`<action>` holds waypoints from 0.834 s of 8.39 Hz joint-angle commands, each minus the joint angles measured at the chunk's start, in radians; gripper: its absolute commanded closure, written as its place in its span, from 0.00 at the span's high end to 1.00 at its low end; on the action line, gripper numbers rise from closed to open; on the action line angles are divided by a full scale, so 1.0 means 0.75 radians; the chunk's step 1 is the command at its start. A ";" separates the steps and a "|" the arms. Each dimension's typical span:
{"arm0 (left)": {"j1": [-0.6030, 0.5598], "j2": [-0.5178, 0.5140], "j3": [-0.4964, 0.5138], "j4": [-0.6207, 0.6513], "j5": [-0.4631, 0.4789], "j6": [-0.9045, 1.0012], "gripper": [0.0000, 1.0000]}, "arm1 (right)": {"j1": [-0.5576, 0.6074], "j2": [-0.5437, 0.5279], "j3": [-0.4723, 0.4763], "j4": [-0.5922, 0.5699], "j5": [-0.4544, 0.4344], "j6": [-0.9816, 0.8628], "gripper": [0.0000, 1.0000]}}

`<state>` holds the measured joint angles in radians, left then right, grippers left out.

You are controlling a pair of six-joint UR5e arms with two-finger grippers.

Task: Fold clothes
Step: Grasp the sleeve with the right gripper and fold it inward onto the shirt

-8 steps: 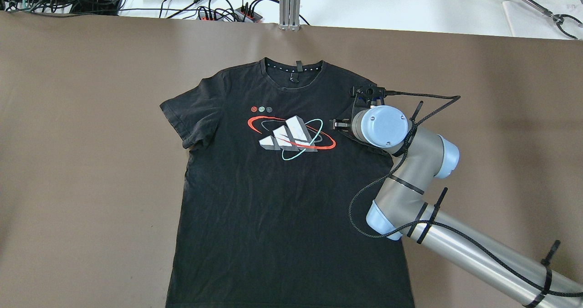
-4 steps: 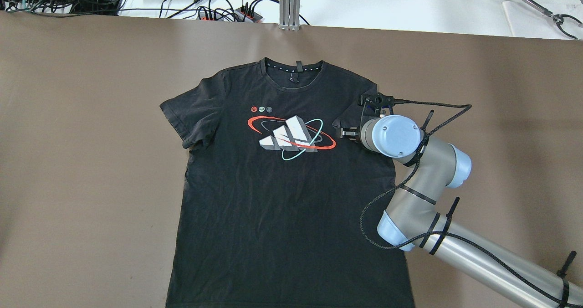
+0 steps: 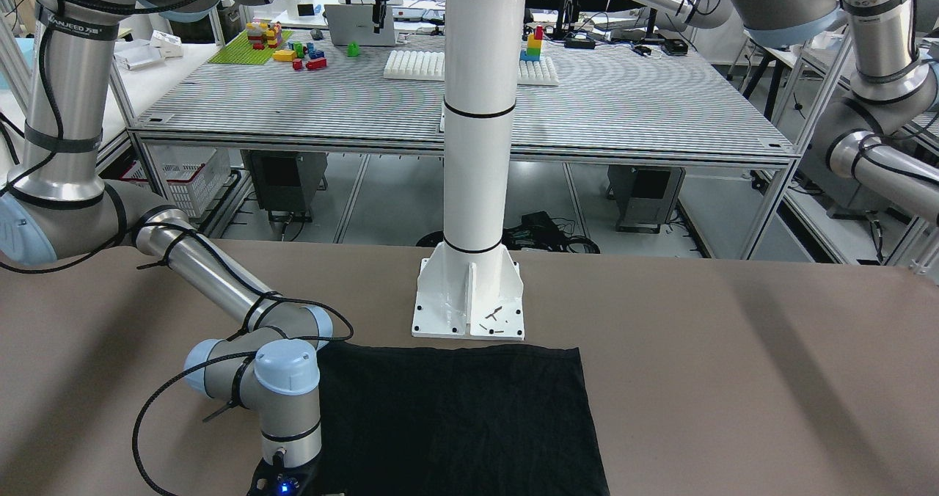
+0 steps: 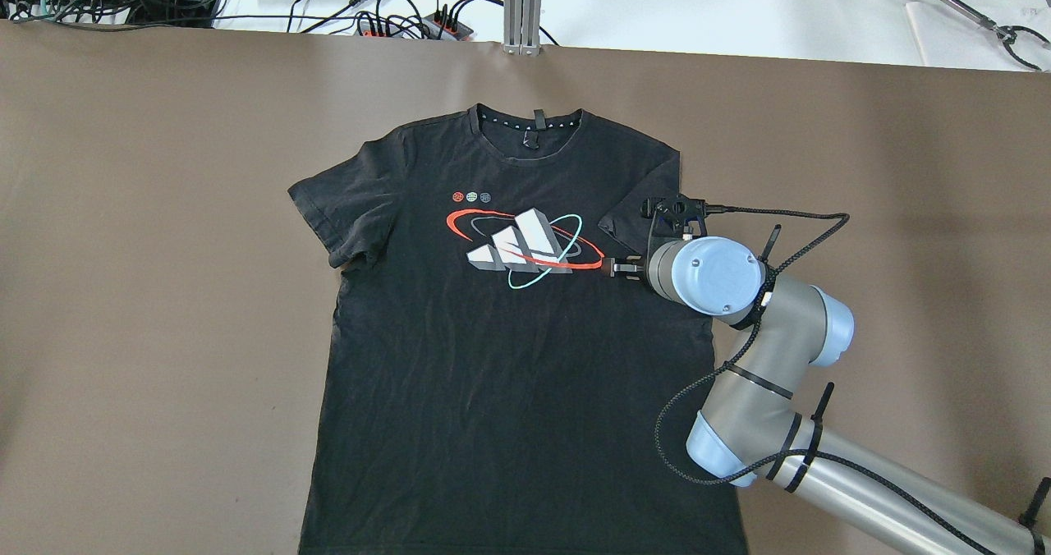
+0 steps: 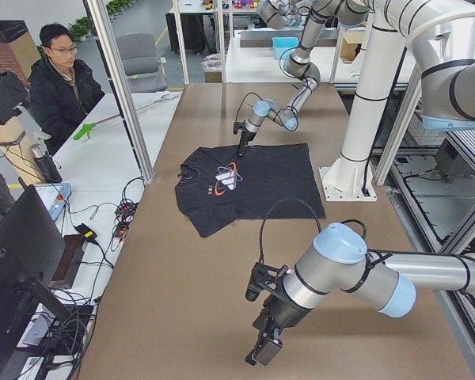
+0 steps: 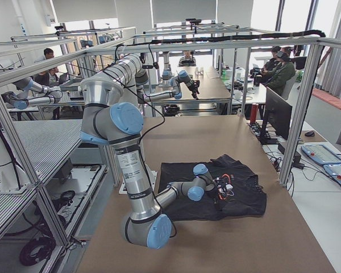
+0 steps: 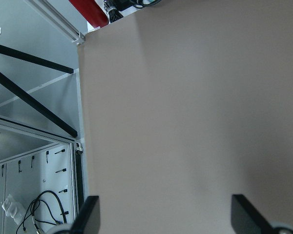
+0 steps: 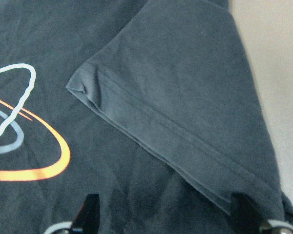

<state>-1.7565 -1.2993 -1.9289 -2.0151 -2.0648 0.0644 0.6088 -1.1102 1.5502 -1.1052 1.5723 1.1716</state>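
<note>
Brown table (image 4: 164, 292): clothes (image 4: 509, 374) hem cut off below; right tool (image 8: 165, 208) spread.

Light: bright, even, overhead.
Shadows: faint soft bands on the table (image 4: 164, 292).
Glare: washed-out windows (image 6: 261, 16), right side view.
Focus: sharp; wrist views slightly soft.
</note>
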 commanded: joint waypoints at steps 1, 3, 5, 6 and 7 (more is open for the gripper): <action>0.000 0.000 -0.001 0.001 0.000 -0.002 0.94 | -0.024 -0.080 0.072 -0.001 -0.002 0.047 0.94; -0.002 0.000 -0.003 -0.001 -0.014 0.000 0.94 | -0.085 -0.135 0.264 -0.151 -0.004 0.139 0.94; 0.002 0.000 -0.005 0.003 -0.035 -0.010 0.94 | -0.126 -0.162 0.377 -0.263 -0.014 0.221 0.94; 0.018 -0.016 0.003 0.015 -0.116 -0.053 0.94 | -0.127 -0.174 0.406 -0.265 -0.004 0.221 0.94; 0.075 -0.051 -0.001 0.016 -0.218 -0.205 0.94 | -0.127 -0.174 0.408 -0.267 -0.002 0.221 0.94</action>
<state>-1.7483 -1.3054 -1.9301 -2.0093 -2.1183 0.0398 0.5193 -1.2311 1.8246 -1.2881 1.5658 1.3255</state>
